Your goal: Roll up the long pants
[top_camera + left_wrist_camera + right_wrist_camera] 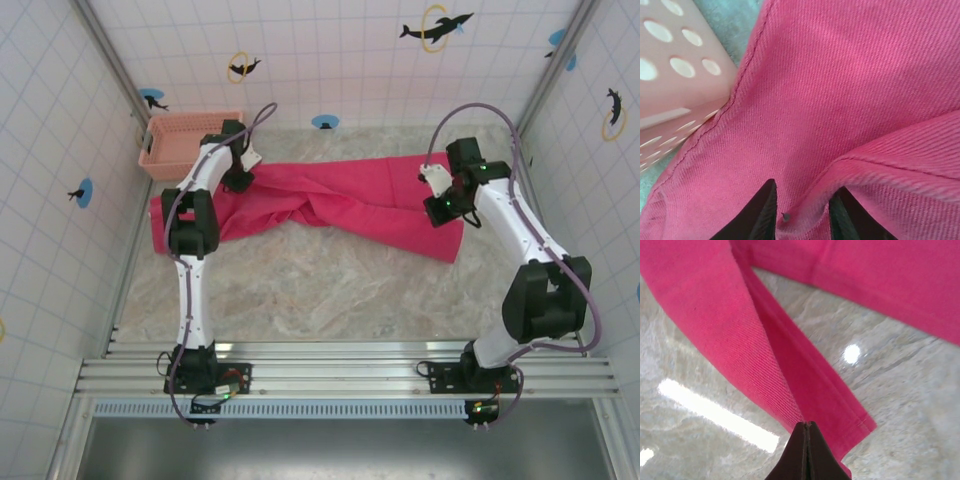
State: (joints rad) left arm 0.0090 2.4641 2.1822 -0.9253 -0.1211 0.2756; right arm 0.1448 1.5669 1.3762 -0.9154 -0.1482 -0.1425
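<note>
While the long pants [340, 195] lie stretched sideways across the far half of the table [330, 300], both arms are reaching out over them, one near each end

Left arm runs pretty much straight forward from its base, elbow raised and wrist tipped down, so the left gripper [240, 180] sits on the left part of the cloth, just beside the pale pink basket [185, 140] in the far left corner. On its wrist cam the two dark fingers [762, 215] stand apart with a raised ridge of pink twill running up between them. Honestly can't tell if they're squeezing that ridge or only straddling it. The basket wall with the round holes is right up against a stitched seam of the pants there

Right arm leans forward too, then bends inward at the elbow, which puts the right gripper [437, 208] over the right end of the pants, near the front edge of the cloth. Its wrist cam shows the fingertips pressed tight together, pinching a folded edge of one leg. The cloth climbs off the marbled tabletop to meet them, with a hemmed corner just beside the tips

Middle of the pants is bunched and twisted
</note>
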